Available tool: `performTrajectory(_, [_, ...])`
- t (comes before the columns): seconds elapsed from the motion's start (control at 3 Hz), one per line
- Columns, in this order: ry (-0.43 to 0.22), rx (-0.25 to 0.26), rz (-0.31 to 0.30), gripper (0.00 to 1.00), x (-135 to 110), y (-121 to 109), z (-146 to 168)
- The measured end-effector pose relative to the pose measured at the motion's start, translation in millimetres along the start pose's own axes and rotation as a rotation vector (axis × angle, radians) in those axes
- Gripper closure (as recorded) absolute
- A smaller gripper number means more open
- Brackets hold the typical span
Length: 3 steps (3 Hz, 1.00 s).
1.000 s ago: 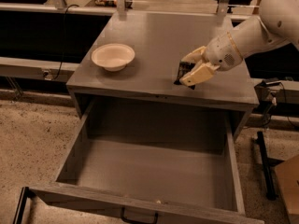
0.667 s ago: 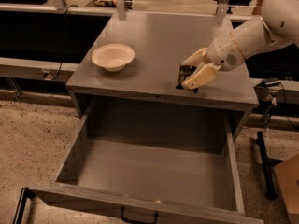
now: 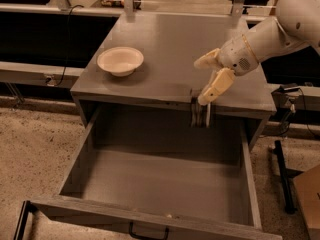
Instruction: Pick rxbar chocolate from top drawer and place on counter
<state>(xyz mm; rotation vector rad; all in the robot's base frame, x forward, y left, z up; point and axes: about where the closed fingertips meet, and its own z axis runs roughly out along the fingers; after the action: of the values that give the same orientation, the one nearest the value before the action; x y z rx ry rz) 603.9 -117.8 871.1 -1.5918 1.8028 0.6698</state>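
Black wrapped rxbar chocolate: in mid-air just past front edge of flat grey worktop.
Cream tool: fingers spread, gripping nothing, just above it.

The 1 white arm reaches in from the upper right corner of the view, sloping down and to the left. Its wrist carries a thin amber ring. The gripper sits just right of the view's middle, pointing down and left. Its 2 cream fingers are spread apart, 1 above the other.
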Motion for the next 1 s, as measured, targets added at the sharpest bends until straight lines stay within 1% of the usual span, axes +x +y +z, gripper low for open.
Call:
performTrajectory(0.33, [-0.029,0.059,-0.015,0.0,-3.0,3.7,-21.6])
performTrajectory(0.67, [-0.036,0.097,-0.025,0.0,-2.3,5.0,-36.9])
performTrajectory(1.0, [-0.036,0.102,-0.026,0.0,-1.8,5.3,-39.2])
